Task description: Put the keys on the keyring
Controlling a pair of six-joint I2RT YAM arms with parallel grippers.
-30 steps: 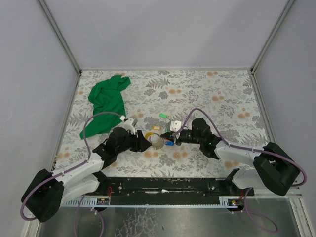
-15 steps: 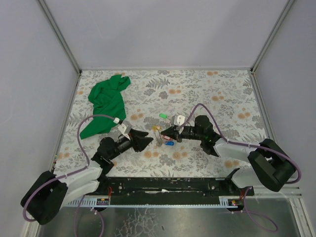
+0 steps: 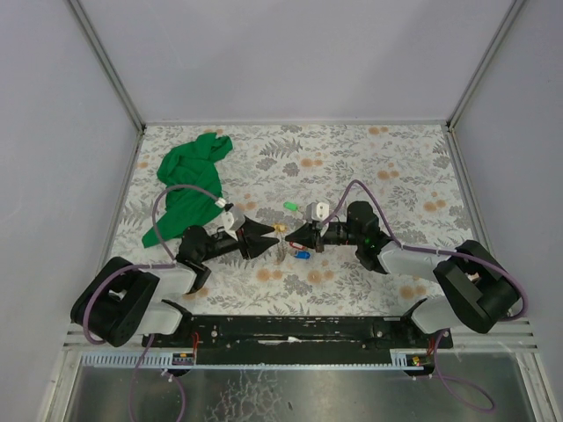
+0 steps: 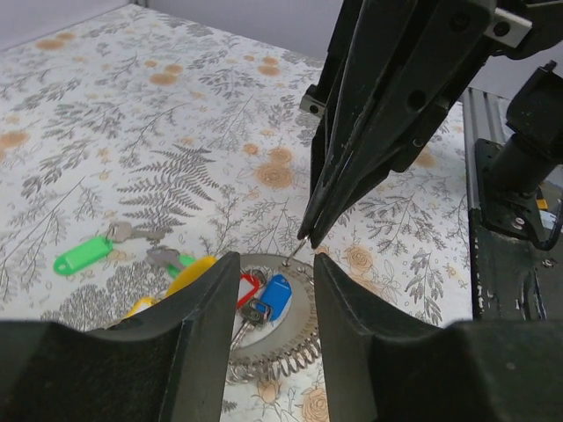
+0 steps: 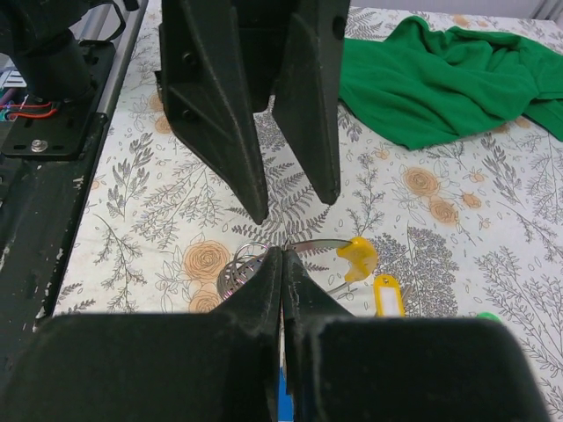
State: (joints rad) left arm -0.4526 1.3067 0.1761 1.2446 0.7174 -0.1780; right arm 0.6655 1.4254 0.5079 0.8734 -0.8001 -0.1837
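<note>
The keyring (image 4: 281, 338) hangs above the counter (image 4: 106, 158) with several keys (image 4: 277, 294) lying beyond it, dead ahead between the left jaws, which stand apart, while the right jaws, pressed together, meet its far rim head-on, perhaps nipping the wire

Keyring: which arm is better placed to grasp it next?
Left, probably: the left gripper is open with the keyring showing between its fingers, while the right gripper is shut, its tip at the ring's edge.
</note>
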